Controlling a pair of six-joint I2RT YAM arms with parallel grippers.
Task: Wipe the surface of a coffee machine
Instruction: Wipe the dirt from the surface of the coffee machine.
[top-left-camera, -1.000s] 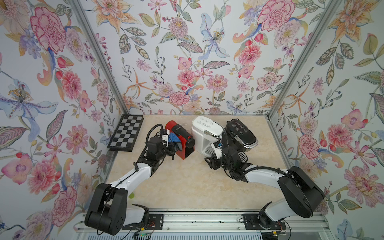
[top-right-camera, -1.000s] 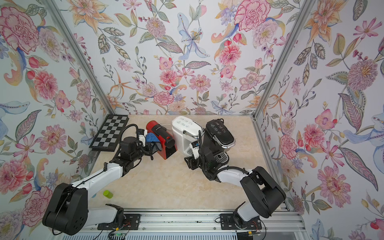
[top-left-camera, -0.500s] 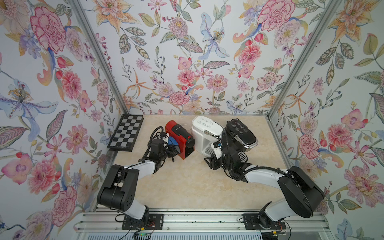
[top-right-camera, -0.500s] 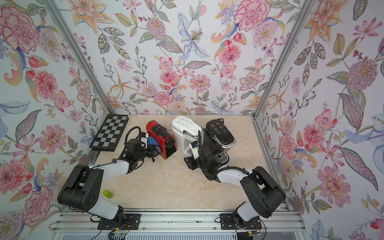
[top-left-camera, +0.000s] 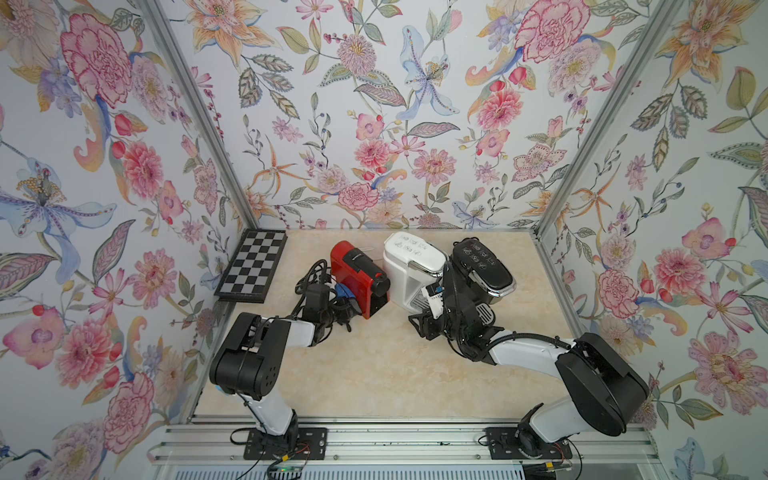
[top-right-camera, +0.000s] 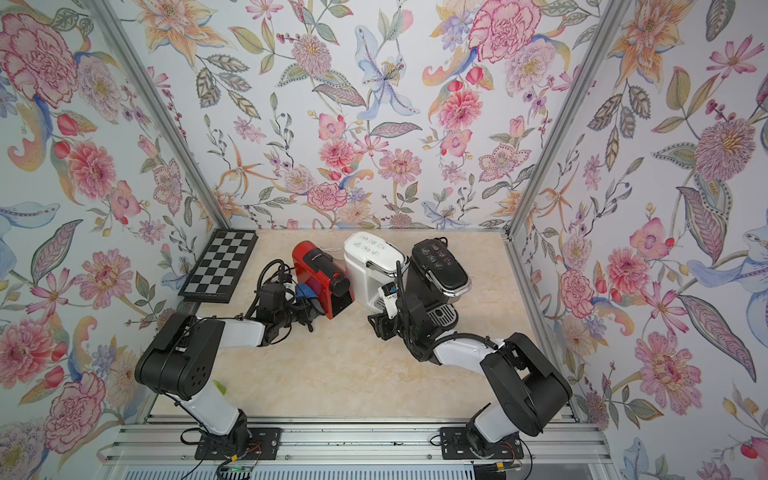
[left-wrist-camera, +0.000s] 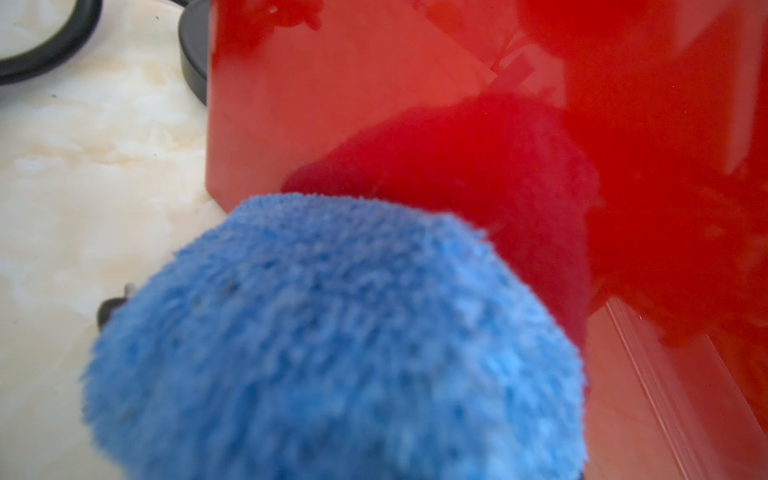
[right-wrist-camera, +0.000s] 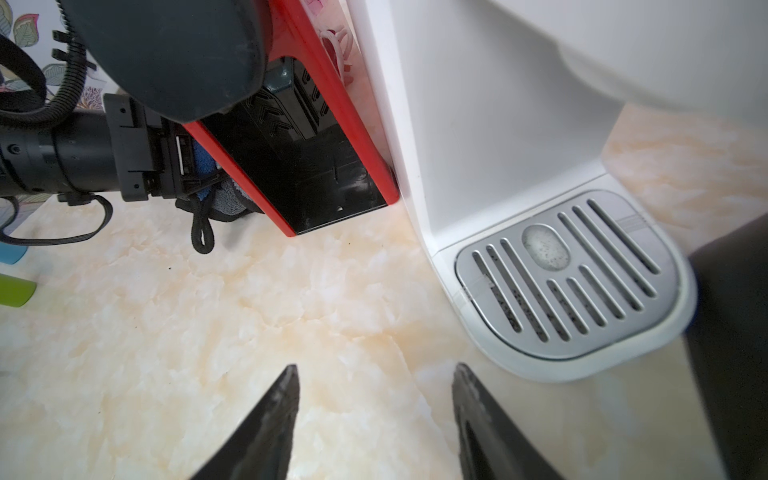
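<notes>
Clamping a blue cloth (left-wrist-camera: 332, 332), the left pincer (top-left-camera: 338, 302) presses it against the glossy red coffee machine (top-left-camera: 357, 270), on its eight o'clock flank, toward eleven o'clock on the worktop (top-left-camera: 374, 374). Only the left wrist view shows the cloth mirrored there. The right pincer (right-wrist-camera: 374, 368) gapes, empty.

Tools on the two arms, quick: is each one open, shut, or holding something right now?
Left tool: closed, holding the blue cloth beside the red coffee machine.
Right tool: open, holding nothing.
</notes>
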